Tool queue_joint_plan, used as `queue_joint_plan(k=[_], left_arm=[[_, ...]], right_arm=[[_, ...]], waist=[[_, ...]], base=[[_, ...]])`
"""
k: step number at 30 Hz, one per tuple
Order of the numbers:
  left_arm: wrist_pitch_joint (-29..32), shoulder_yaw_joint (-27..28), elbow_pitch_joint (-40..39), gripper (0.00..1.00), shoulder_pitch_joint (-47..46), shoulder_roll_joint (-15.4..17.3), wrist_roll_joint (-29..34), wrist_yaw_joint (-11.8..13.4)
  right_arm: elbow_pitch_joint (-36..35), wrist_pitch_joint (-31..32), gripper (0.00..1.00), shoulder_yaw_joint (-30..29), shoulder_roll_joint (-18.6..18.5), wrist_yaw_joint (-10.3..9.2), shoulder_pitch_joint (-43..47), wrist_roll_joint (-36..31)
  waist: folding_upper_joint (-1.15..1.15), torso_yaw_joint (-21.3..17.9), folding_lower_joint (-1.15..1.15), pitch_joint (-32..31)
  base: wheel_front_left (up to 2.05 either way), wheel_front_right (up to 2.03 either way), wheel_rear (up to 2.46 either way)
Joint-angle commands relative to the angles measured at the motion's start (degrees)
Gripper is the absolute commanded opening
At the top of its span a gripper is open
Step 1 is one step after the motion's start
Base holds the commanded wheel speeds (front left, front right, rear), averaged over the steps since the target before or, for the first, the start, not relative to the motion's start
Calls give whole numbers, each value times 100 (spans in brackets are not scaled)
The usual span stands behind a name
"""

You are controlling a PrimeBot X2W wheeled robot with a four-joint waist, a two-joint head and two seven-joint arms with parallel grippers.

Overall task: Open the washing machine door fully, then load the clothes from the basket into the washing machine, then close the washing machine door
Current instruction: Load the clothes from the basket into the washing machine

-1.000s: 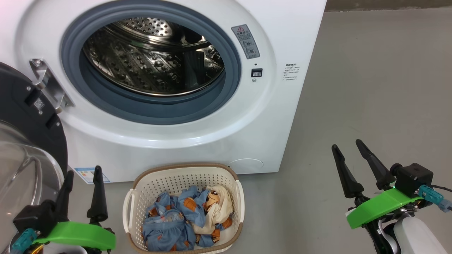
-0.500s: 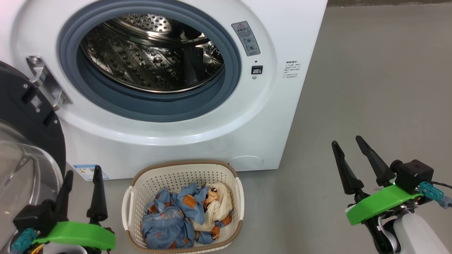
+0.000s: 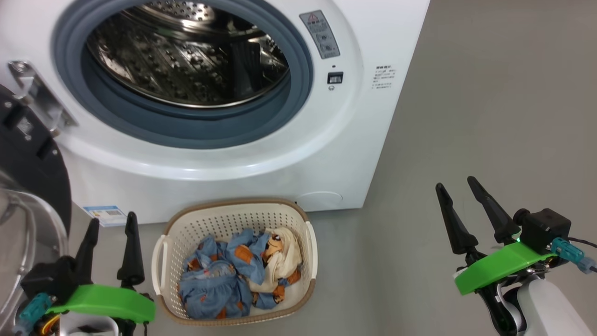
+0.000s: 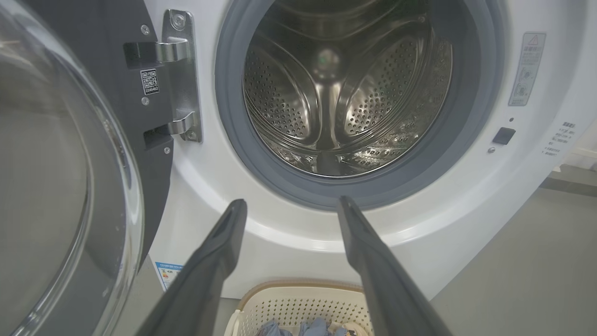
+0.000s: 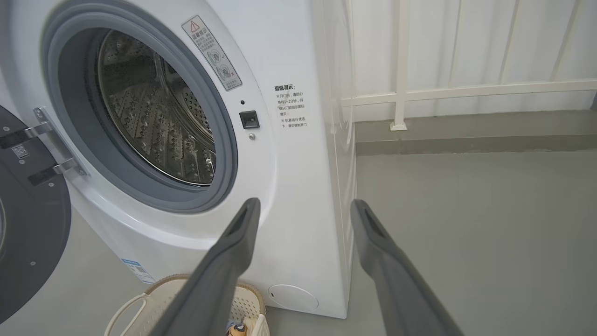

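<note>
The washing machine door (image 3: 28, 154) hangs wide open at the left edge, freeing the drum (image 3: 186, 56) for loading. The clothes (image 3: 238, 275) lie in the basket (image 3: 233, 219), lower centre. The left pincer (image 3: 113, 218) and right pincer (image 3: 455, 183) hover apart, empty.

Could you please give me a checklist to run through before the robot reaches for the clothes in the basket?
1. The washing machine door is swung aside, off the drum: ok.
2. The door is at its full stop: cannot tell.
3. The drum mouth is unobstructed and nothing lies inside: ok.
4. The clothes lie loose in the basket, uncovered from above: ok.
5. The left tool is open and empty, beside the basket: ok.
6. The right tool is open and empty, over the floor: ok.
</note>
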Motion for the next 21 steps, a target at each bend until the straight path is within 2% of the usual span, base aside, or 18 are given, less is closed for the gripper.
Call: queue_joint_plan(k=[1,12,21], left_arm=[[8,197,-81,100,-248,120,54,33],[47,55,281,100,-700,139,18,-103],[178,-127,1073,100,-1327,181,21,-252]], right_arm=[[-154,-69,100,106,-8,9,-202,-5],[-218,-69,100,49,96,9,-513,-26],[-288,-69,100,-71,216,9,-755,-50]], waist=[[0,-68,0,157],[0,-290,0,947],[0,-469,0,1650]], base=[[0,0,0],[0,0,0],[0,0,0]])
